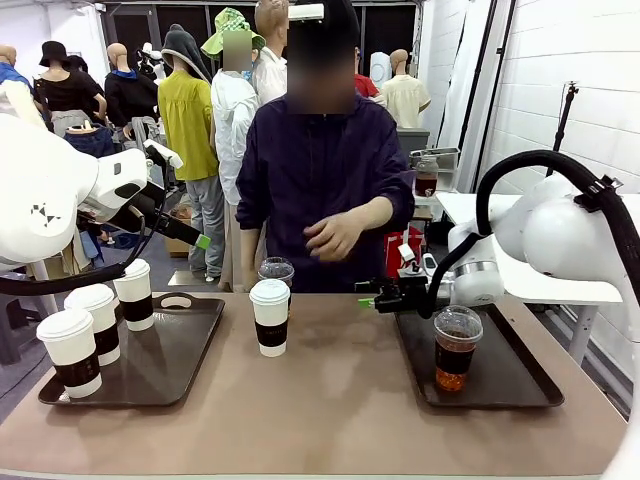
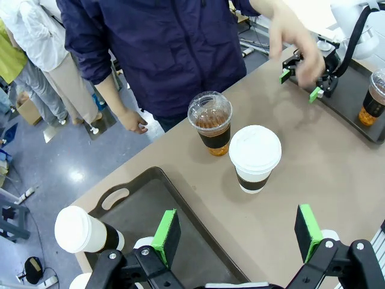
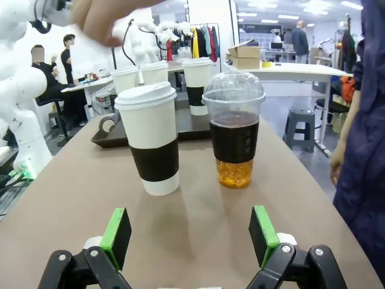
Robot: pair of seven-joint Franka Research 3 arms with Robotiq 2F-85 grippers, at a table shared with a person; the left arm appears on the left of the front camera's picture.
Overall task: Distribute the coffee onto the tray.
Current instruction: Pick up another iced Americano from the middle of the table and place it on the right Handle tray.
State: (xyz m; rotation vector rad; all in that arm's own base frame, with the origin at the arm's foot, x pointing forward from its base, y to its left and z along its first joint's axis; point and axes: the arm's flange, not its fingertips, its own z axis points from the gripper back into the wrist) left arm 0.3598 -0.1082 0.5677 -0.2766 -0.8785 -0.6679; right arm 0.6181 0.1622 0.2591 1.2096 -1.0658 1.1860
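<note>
**Grippers.** L gripper (image 2: 237, 233): fingers spread wide, nothing between the green pads. It is held up in the air over the inner edge of the L tray (image 1: 170, 370), looking down on the table (image 1: 330, 400). R gripper (image 3: 190, 233): fingers likewise apart and empty. It sits low over the table just off the R tray (image 1: 505, 380), on its inner side, and is aimed at the two centre cups.

**Coffee, L side.** The three paper cups (image 1: 95, 322), w/ white lids and brown sleeves, stand upright in a row on the L tray along its outer side.

**Coffee, centre.** The fourth paper cup (image 1: 270, 318) stands upright on bare table, approx. mid-table. A clear cup (image 1: 276, 270) w/ dome lid and brown liquid stands just behind it toward the person. The two are close but apart.

**Coffee, R side.** A second clear cup (image 1: 457, 347) stands upright on the R tray, in its inner part.

**Other.** The person's hand (image 1: 335, 237) is raised over the table's far side. It is blurred in the L wrist view, and no object is seen in it.
</note>
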